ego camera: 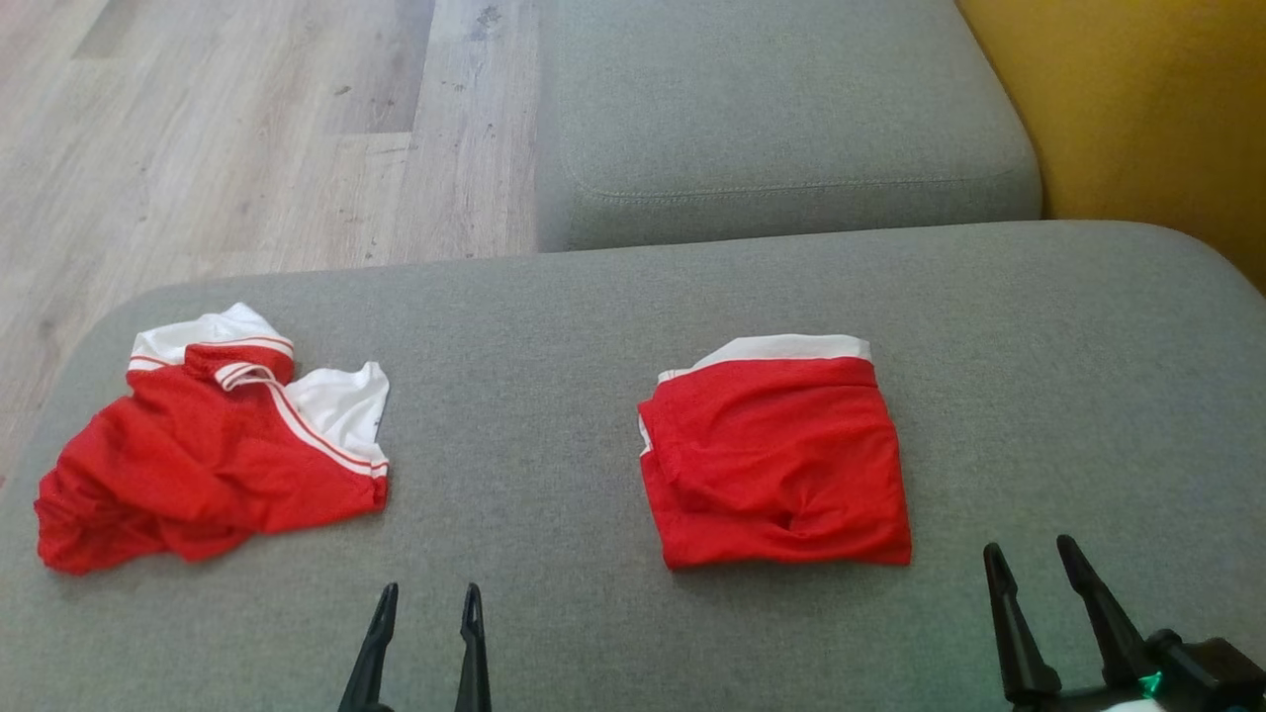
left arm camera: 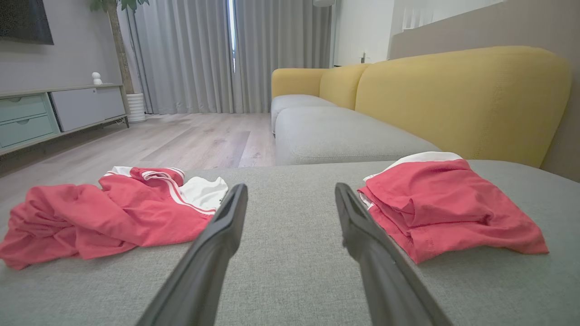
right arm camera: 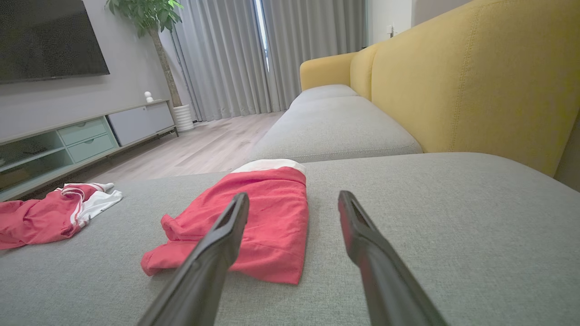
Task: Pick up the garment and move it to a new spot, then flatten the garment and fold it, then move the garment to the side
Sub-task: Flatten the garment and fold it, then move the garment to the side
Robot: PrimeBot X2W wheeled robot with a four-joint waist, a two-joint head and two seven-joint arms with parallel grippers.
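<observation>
The left gripper (ego camera: 428, 596) and right gripper (ego camera: 1029, 547) hang spread wide and empty above the grey fabric sofa cushion (ego camera: 554, 316). The crumpled red-and-white mesh jersey (ego camera: 198, 465) lies at the cushion's left end, well apart from the neatly folded red garment (ego camera: 776, 465). The crumpled one probably wants lifting next: pinch a raised ridge near its striped collar, then lift straight up

My left gripper (ego camera: 430, 593) hovers at the lower left, jaws pointing up and spread wide, holding nothing; my right gripper (ego camera: 1029, 549) (leaning a little leftward) is likewise parted and empty.
</observation>
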